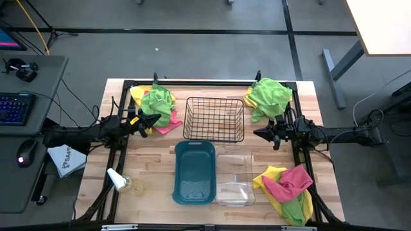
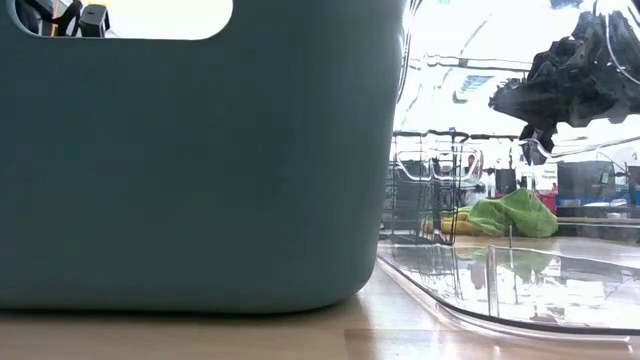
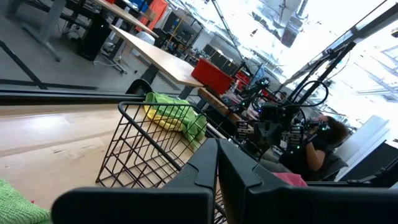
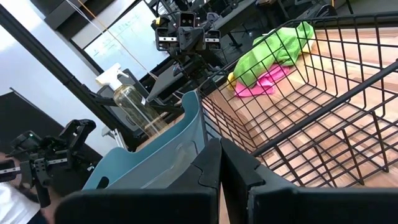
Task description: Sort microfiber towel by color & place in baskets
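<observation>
Three towel piles on the bench [image 1: 154, 192], three baskets mid-bench. Wire basket [image 1: 214, 119] sits toward the far edge; teal bin [image 1: 194, 172] and clear bin [image 1: 234, 176] side by side nearer, touching or nearly, both w/ long axes running near-to-far. All three look empty from above.

Pile 1 [image 1: 156, 106], far left corner: lime green on top, yellow behind, pink poking out on the wire-basket side. Pile 2 [image 1: 267, 96], far right corner: lime green, bit of yellow under its left edge. Pile 3 [image 1: 287, 187], near right, just beside the clear bin: yellow, pink, green bunched together, pink on top.

My left gripper [image 1: 156, 120] is right by pile 1, pointing at the wire basket, fingers pressed together, nothing held. My right gripper [image 1: 258, 133] is between wire basket and pile 2, pointing inward, also clenched, empty. Both off the towels.

Other stuff: spray bottle [image 1: 119, 181] standing on the near left of the bench; white paper w/ blue print [image 1: 66, 160] past the left edge. Desk left of that w/ keyboard [image 1: 14, 107] and mouse [image 1: 24, 158].

Bench is light wood planks w/ black frame rails. Grey floor, light tabletop corner [image 1: 382, 25] at far right. Wrist views show a lab w/ desks, gear, and a person seated behind.
</observation>
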Available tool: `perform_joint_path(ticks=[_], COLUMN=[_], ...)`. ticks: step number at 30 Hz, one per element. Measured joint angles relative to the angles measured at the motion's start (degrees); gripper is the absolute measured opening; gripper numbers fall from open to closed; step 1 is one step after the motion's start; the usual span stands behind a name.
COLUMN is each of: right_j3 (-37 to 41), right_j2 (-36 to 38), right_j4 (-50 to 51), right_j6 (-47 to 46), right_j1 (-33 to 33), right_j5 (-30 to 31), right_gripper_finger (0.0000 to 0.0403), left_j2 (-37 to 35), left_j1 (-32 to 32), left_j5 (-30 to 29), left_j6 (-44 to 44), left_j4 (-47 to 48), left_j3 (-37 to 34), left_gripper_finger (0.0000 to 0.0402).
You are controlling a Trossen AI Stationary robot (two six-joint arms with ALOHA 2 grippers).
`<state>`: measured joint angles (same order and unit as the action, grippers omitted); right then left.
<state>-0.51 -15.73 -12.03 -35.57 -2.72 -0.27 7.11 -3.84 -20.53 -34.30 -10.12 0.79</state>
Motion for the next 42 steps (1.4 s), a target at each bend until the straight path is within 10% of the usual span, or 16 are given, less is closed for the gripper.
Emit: perform_joint_path(ticks=[42], right_j3=[-0.02], right_j2=[-0.02], right_j4=[-0.93], right_j6=[0.76], right_j1=[0.00], right_j5=[3.39], right_gripper_finger=[0.0000], left_j2=[0.00], left_j1=[0.00], left_j5=[0.00], left_j6=[0.00], left_j4=[-0.01], left_j3=[-0.01], left_gripper_finger=[0.0001])
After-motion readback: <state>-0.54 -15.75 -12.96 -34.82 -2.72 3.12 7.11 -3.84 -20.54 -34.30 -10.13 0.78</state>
